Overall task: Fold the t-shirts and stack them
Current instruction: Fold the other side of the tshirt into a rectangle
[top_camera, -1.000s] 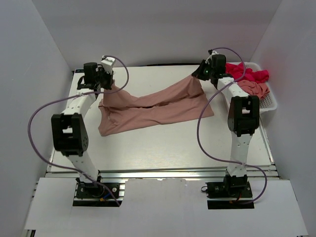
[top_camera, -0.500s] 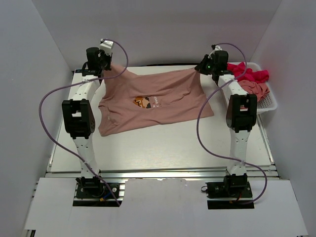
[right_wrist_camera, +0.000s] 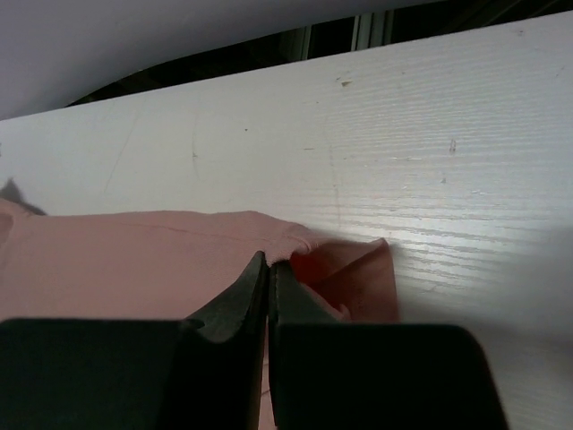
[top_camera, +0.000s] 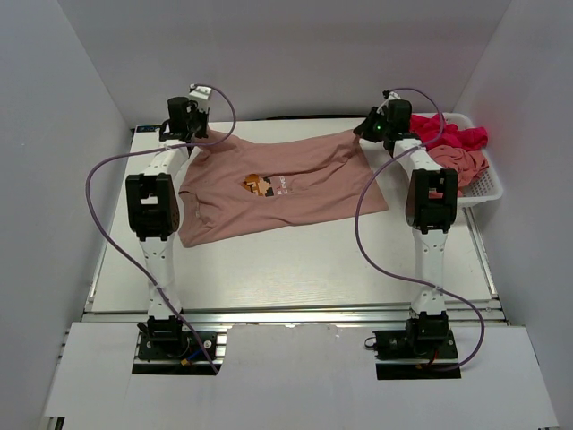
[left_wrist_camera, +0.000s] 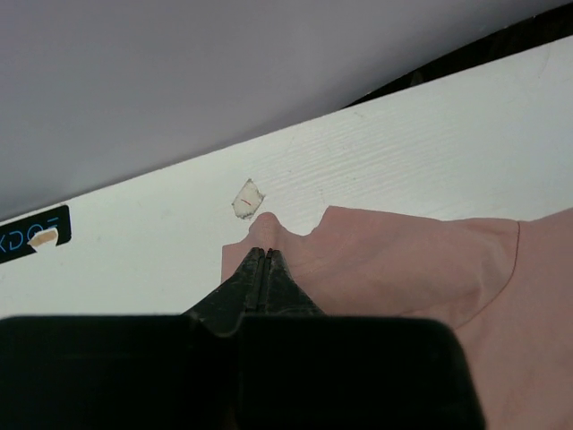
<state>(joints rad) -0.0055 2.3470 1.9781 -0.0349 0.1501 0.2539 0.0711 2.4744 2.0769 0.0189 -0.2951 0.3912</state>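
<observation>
A salmon-pink t-shirt (top_camera: 295,184) with a small pixel-art print (top_camera: 261,184) lies spread across the back half of the table, print up. My left gripper (top_camera: 199,136) is shut on its far left corner; in the left wrist view the fingers (left_wrist_camera: 261,255) pinch the pink cloth (left_wrist_camera: 385,260) at its edge. My right gripper (top_camera: 360,133) is shut on the far right corner, its jaws closed on a bunched fold (right_wrist_camera: 345,269). More t-shirts, one magenta-red (top_camera: 452,136) and one salmon-pink (top_camera: 464,163), are heaped in the basket.
The white mesh basket (top_camera: 488,186) stands at the table's right edge, beside the right arm. The back wall rises just behind both grippers. A scrap of tape (left_wrist_camera: 246,199) sticks to the table near the left gripper. The table (top_camera: 295,264) is white.
Both grippers carried the shirt's far edge toward the back of the table. The bunched shirt has opened out flat, and its print now shows.
</observation>
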